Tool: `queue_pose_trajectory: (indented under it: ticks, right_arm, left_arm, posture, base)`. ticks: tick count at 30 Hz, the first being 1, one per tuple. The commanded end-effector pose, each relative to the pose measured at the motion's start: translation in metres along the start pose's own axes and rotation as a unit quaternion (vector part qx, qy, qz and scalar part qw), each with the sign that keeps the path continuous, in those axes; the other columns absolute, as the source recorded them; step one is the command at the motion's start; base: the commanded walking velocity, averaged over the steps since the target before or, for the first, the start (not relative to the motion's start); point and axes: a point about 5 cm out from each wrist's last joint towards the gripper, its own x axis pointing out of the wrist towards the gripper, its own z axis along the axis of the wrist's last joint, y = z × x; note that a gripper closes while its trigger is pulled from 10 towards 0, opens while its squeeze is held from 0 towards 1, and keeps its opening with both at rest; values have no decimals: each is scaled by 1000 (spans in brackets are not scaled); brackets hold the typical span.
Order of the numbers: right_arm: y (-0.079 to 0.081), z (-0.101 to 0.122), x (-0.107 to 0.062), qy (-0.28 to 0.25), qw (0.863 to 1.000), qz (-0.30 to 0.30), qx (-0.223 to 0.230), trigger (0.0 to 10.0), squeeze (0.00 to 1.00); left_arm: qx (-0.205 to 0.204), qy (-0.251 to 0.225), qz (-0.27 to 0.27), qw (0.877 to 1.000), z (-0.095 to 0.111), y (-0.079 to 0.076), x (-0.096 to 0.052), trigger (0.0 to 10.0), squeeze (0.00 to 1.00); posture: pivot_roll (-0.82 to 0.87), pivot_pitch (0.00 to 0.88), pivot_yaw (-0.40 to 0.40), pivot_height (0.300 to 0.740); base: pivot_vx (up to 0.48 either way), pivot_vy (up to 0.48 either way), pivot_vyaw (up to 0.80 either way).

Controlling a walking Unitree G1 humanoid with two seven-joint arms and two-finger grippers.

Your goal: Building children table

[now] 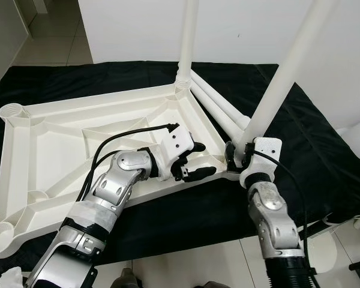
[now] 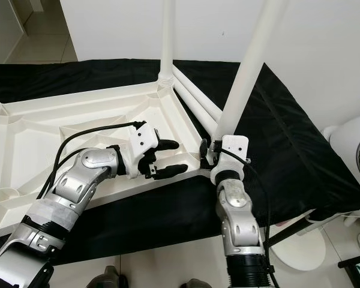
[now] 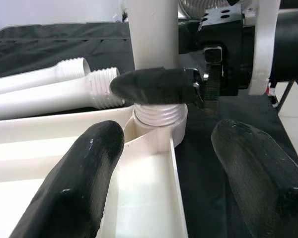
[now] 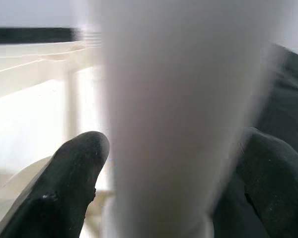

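while right gripper clasps upright leg, left gripper gapes.

White plastic tabletop lies upside down on the black cloth, ribbed underside up. Two legs stand upright in corner sockets: far leg, near leg at the corner by my right wrist. Two loose legs lie side by side on the cloth between them, threaded ends showing.

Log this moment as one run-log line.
right gripper: shut on near white plastic leg at its corner socket | left gripper: open above upturned white plastic tabletop | two loose legs lying on black cloth
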Motion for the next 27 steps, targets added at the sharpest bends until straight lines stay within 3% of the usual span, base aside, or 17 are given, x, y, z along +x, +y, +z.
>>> queue_pose_trajectory:
  ticks: [1, 2, 5, 6, 9, 11, 20, 21, 22, 27]
  right_arm:
    - [0, -5, 1, 7, 1000, 29, -6, 10000, 0]
    - [-2, -4, 2, 6, 998, 56, -16, 10000, 0]
    - [-2, -4, 2, 6, 998, 56, -16, 10000, 0]
    - [-3, -4, 4, 2, 995, 99, -32, 10000, 0]
    - [-2, -4, 4, 2, 992, 118, -35, 10000, 0]
    - [-3, -4, 8, 2, 985, 164, -47, 10000, 0]
    - [-9, -4, 16, 0, 974, 219, -65, 10000, 0]
    - [-10, -4, 18, 0, 970, 233, -70, 7647, 0]
    - [-11, -6, 21, 6, 966, 246, -78, 0, 0]
    - [-13, -10, 25, 15, 960, 266, -81, 0, 0]
  left_arm:
    - [4, 4, -16, 1000, 0, 0, 2, 10000, 0]
    - [5, 4, -18, 1000, 1, 0, 3, 10000, 0]
    - [5, 4, -18, 1000, 1, 0, 3, 10000, 0]
    - [6, 3, -22, 1000, 3, 1, 5, 10000, 0]
    - [6, 3, -23, 1000, 3, 1, 5, 10000, 0]
    - [7, 1, -33, 999, 3, -3, 7, 10000, 0]
    - [6, -3, -36, 999, 4, -7, 8, 10000, 0]
    - [5, -3, -36, 999, 4, -7, 8, 10000, 0]
    - [5, -4, -36, 999, 4, -8, 8, 10000, 0]
    - [3, -3, -31, 1000, 4, -8, 7, 10000, 0]
  posture:
    - [-38, 0, 15, 740]
    - [-42, 0, 26, 740]
    - [-42, 0, 26, 740]
    - [-43, 0, 30, 740]
    - [-43, 0, 30, 740]
    - [-36, 0, 29, 740]
    - [-23, 0, 21, 740]
    - [-19, 0, 18, 740]
    - [-13, 0, 12, 740]
    - [-1, 0, 2, 740]
  base:
    - [0, 0, 0]
    - [0, 0, 0]
    - [0, 0, 0]
    - [0, 0, 0]
    - [0, 0, 0]
    - [0, 0, 0]
    - [0, 0, 0]
    - [0, 0, 0]
    - [0, 0, 0]
    - [0, 0, 0]
